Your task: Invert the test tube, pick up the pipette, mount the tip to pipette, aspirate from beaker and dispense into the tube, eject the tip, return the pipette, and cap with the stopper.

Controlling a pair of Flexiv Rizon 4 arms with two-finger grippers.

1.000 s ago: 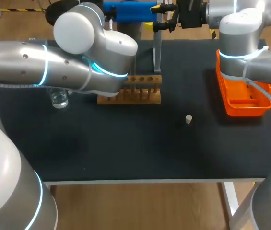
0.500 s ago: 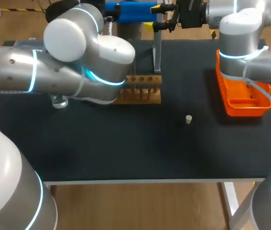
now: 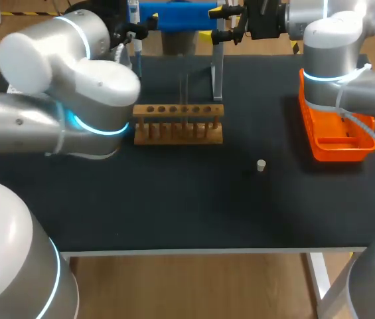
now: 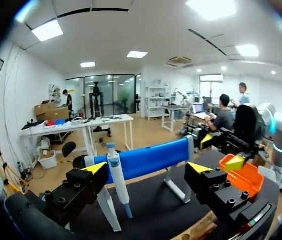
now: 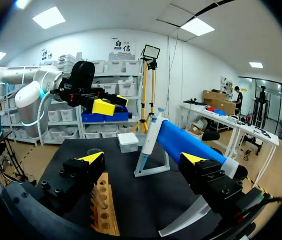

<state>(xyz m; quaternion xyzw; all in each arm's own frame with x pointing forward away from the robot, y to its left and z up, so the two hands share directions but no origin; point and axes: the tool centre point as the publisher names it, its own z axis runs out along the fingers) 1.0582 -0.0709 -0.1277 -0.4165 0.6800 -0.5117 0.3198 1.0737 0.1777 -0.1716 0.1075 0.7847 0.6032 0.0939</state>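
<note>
Pipette [image 4: 117,181] hanging upright on the blue-barred stand [image 4: 153,157] at the far edge of the bench [image 3: 174,206], ahead of the left hand [image 4: 146,170] and close by one finger. The left hand is spread wide, empty. The right hand [image 5: 141,158], likewise wide, sits beside the stand. Wooden rack [image 3: 178,124] mid-bench; stopper [image 3: 261,165] nearer, to its right.

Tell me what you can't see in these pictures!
Beaker: only in the right wrist view; the left arm covers the left of the table in the head view.
Tube: head view, clear glass, too faint to tell its contents.
Tray: head view, the right arm hides its far end.
</note>
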